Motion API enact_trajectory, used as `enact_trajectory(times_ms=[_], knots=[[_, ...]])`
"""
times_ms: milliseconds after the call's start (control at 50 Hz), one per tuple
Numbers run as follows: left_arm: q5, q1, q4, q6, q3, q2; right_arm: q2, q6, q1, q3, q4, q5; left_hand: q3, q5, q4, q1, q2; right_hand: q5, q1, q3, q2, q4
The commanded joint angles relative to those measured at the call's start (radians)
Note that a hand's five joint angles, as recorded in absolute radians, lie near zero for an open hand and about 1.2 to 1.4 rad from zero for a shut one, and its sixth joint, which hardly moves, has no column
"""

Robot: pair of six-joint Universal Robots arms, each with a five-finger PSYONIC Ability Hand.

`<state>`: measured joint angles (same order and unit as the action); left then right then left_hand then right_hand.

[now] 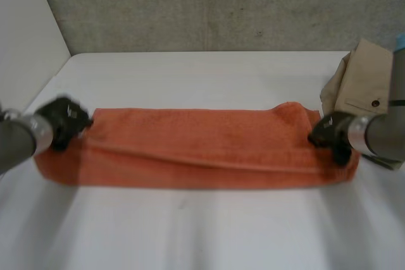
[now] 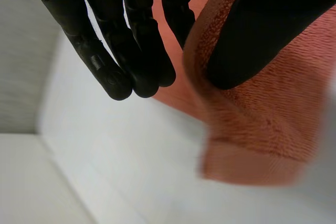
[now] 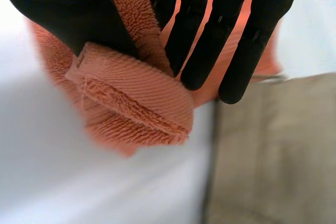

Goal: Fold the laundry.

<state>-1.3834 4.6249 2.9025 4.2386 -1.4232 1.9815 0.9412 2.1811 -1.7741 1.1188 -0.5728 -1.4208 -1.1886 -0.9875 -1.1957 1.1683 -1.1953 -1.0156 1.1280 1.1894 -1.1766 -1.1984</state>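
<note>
An orange towel [image 1: 202, 147] lies folded into a long band across the white table [image 1: 202, 232]. My left hand [image 1: 63, 121] is at the band's left end. In the left wrist view the towel's edge [image 2: 262, 129] stands between the straight fingers [image 2: 121, 51] and the thumb, which pinch it. My right hand [image 1: 332, 132] is at the band's right end. In the right wrist view a rolled corner of the towel [image 3: 136, 103] sits between the thumb and the fingers [image 3: 199, 40], pinched and lifted a little off the table.
A beige garment [image 1: 364, 80] lies at the table's right edge, close behind my right hand, and lies beside the towel's corner as the beige garment [image 3: 273, 150] in the right wrist view. A grey wall runs along the table's back, a white wall along its left.
</note>
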Motion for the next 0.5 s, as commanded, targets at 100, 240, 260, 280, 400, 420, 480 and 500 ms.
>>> enact_trajectory(times_ms=[100,240,260,280,400,420,480,500], knots=[[-0.101,-0.046,0.441,-0.424,0.613,0.102,0.042,0.406,-0.056,-0.294,0.68,-0.147,-0.208,-0.234,-0.201,0.228,-0.201,-0.206,0.268,0.207,-0.22,-0.198],[-0.149,-0.058,0.529,-0.603,0.705,0.074,0.08,0.46,-0.07,-0.301,0.927,-0.133,-0.208,-0.234,-0.201,0.228,-0.201,-0.206,0.268,0.207,-0.22,-0.198],[-0.148,-0.061,0.494,-0.605,0.696,0.073,0.076,0.459,-0.074,-0.312,0.895,-0.107,-0.208,-0.234,-0.201,0.228,-0.201,-0.206,0.268,0.207,-0.22,-0.198],[-0.146,-0.061,0.476,-0.609,0.686,0.071,0.073,0.459,-0.076,-0.315,0.875,-0.093,-0.208,-0.234,-0.201,0.228,-0.201,-0.206,0.268,0.207,-0.22,-0.198],[-0.121,-0.034,0.4,-0.634,0.536,0.054,0.039,0.459,-0.076,-0.321,0.716,-0.043,-0.208,-0.234,-0.201,0.228,-0.201,-0.206,0.268,0.207,-0.22,-0.198],[-0.117,-0.031,0.399,-0.637,0.509,0.054,0.025,0.457,-0.073,-0.315,0.667,-0.033,-0.208,-0.234,-0.201,0.228,-0.201,-0.206,0.268,0.207,-0.22,-0.198],[-0.103,-0.02,0.399,-0.638,0.4,0.065,-0.012,0.451,-0.071,-0.297,0.562,-0.001,-0.208,-0.234,-0.201,0.228,-0.201,-0.206,0.268,0.207,-0.22,-0.198],[-0.102,-0.018,0.399,-0.637,0.371,0.071,-0.021,0.45,-0.071,-0.289,0.539,0.006,-0.208,-0.234,-0.201,0.228,-0.201,-0.206,0.268,0.207,-0.22,-0.198]])
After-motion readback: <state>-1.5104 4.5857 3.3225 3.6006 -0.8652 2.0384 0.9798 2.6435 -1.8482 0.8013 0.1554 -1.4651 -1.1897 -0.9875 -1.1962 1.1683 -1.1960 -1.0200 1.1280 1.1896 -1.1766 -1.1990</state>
